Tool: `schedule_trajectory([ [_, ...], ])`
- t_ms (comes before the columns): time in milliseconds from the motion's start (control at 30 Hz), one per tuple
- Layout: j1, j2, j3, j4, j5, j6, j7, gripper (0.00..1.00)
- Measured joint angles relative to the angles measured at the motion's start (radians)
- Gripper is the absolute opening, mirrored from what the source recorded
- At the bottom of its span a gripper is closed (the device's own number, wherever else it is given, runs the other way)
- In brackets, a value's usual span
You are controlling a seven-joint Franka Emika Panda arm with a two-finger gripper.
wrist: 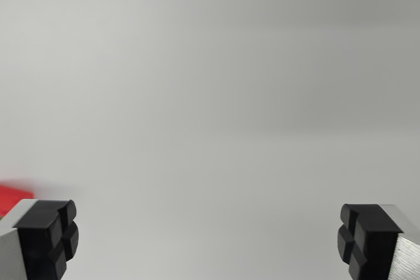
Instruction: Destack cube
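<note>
In the wrist view my gripper (pixel 209 240) is open, its two black-padded fingertips (pixel 49 234) standing far apart at the bottom corners with nothing between them. A sliver of a red cube (pixel 12 196) shows at the wrist view's left edge, just above and behind the left finger; most of it is cut off by the frame. I cannot tell whether another cube sits under or over it.
A plain, pale grey surface (pixel 216 96) fills the remainder of the view, with no other objects or edges showing.
</note>
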Motion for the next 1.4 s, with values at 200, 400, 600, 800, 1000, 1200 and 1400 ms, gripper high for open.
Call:
schedule_trajectory([
  [200,0.003,-0.004,0.002,-0.008,0.000,0.004,0.006,1.00],
  [400,0.009,-0.015,0.004,-0.029,0.000,0.014,0.019,1.00],
  [600,0.016,-0.029,0.009,-0.054,0.000,0.026,0.037,1.00],
  [800,0.024,-0.042,0.014,-0.079,0.001,0.040,0.057,1.00],
  [1000,0.034,-0.061,0.020,-0.112,0.003,0.057,0.082,1.00],
  [1200,0.047,-0.080,0.028,-0.148,0.005,0.075,0.112,1.00],
  [1400,0.059,-0.098,0.036,-0.183,0.008,0.095,0.142,1.00],
])
